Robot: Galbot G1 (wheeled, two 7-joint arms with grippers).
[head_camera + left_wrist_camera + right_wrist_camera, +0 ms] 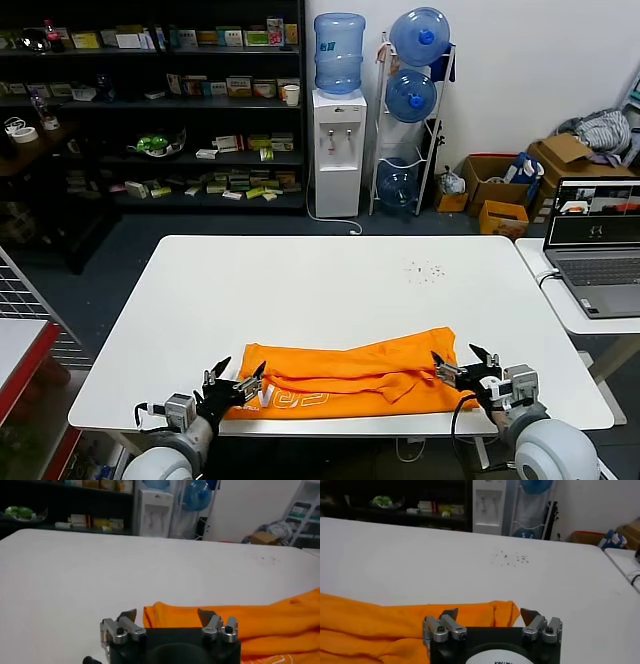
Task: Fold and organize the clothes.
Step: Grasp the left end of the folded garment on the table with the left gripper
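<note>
The orange T-shirt (350, 372) lies on the white table (300, 290) as a long, rumpled band along the near edge, with white lettering (290, 400) showing at its front. My left gripper (240, 372) is open at the shirt's left end, its jaws spread on either side of the cloth edge and holding nothing. My right gripper (457, 358) is open at the shirt's right end. In the left wrist view, the left gripper (167, 614) frames the shirt (260, 622). In the right wrist view, the right gripper (489, 613) frames the shirt's corner (380, 620).
Dark specks (425, 270) dot the table's far right. A laptop (595, 245) sits on a side table to the right. A water dispenser (337, 150), dark shelves (150, 100) and cardboard boxes (500, 190) stand beyond the table.
</note>
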